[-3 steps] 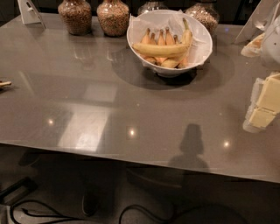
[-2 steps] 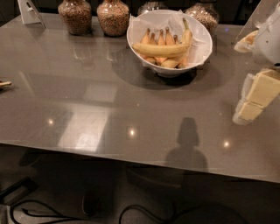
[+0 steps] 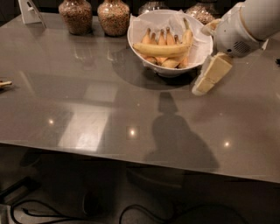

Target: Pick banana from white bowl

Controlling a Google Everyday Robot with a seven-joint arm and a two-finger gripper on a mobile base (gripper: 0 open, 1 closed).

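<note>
The white bowl [image 3: 171, 71] with crumpled white paper lining stands at the back of the grey table, right of centre. The banana [image 3: 161, 49], long and pale yellow, lies across the top of several shorter orange-tinged bananas [image 3: 162, 38] in the bowl. My gripper [image 3: 201, 88] hangs from the white arm [image 3: 238, 28] at the upper right. It is just right of the bowl, level with its rim and low over the table, apart from the banana.
Grain-filled glass jars [image 3: 75, 15] [image 3: 113, 16] stand left of the bowl, and two more [image 3: 200, 12] stand behind it. A white stand [image 3: 29, 10] is at the back left. A small object [image 3: 4, 83] lies at the left edge. The table's front edge [image 3: 131, 151] runs across the view.
My arm and gripper have moved left from the right edge of the view to beside the bowl. The bowl appears the same size and in the same place.
</note>
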